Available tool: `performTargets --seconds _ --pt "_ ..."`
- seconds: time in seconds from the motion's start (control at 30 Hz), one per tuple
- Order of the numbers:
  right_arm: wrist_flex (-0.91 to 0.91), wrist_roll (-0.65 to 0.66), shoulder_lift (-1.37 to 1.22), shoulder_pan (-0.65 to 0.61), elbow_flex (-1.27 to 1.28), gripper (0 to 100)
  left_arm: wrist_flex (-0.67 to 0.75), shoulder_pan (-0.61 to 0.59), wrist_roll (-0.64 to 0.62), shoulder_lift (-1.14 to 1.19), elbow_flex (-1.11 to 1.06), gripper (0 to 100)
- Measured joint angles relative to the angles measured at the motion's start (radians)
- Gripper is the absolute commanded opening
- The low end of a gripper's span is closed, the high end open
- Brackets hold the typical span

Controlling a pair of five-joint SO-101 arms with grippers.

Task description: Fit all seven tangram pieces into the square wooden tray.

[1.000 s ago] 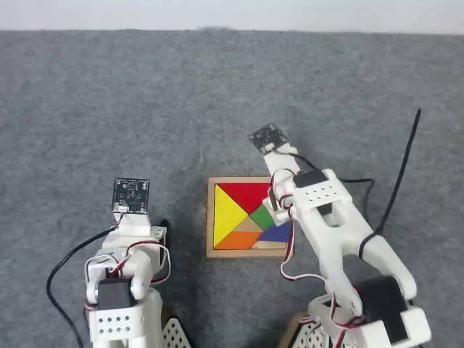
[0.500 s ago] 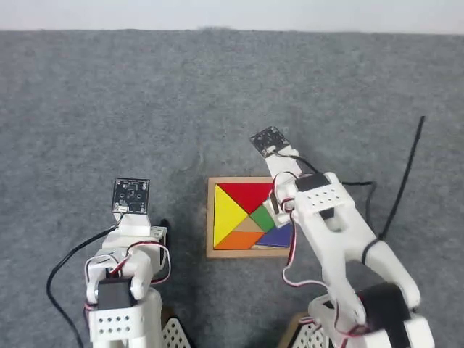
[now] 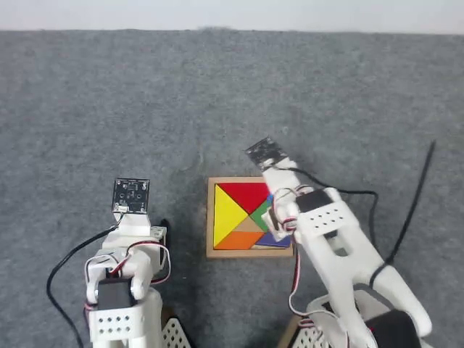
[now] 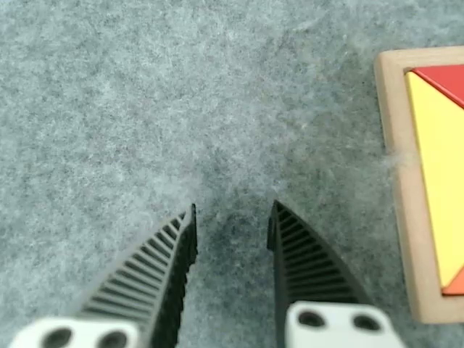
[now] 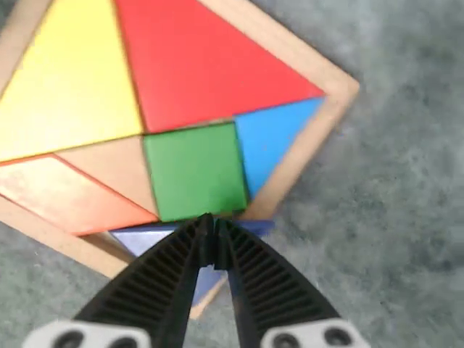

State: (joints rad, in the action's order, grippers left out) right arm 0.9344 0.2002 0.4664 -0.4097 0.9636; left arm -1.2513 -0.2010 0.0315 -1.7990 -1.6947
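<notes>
The square wooden tray (image 3: 210, 217) lies on grey carpet between the arms. Inside it are a yellow triangle (image 5: 65, 87), a red triangle (image 5: 196, 58), a green square (image 5: 196, 170), a small blue triangle (image 5: 272, 141), a tan triangle (image 5: 116, 170) and an orange piece (image 5: 65, 199). A purple triangle (image 5: 138, 238) lies at the tray's near right corner, partly over the rim. My right gripper (image 5: 210, 221) is shut, its tips down on that purple piece beside the green square. My left gripper (image 4: 232, 217) hangs open over bare carpet, left of the tray.
Grey carpet surrounds the tray (image 4: 395, 181) on every side. The right arm (image 3: 330, 232) covers the tray's right edge in the high view. A black cable (image 3: 406, 210) runs along the right.
The right arm has shifted toward the front and slightly left, bringing its gripper lower over the tray's right part. The left arm has not moved.
</notes>
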Motion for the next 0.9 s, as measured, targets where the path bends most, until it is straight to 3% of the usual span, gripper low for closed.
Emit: performTargets --seconds 0.33,0.9 --pt "0.011 0.000 0.144 0.060 0.124 0.6 0.000 0.000 0.000 0.000 0.000 15" --pt "0.011 0.000 0.025 -0.115 0.121 0.6 0.000 0.000 0.000 0.000 0.000 15"
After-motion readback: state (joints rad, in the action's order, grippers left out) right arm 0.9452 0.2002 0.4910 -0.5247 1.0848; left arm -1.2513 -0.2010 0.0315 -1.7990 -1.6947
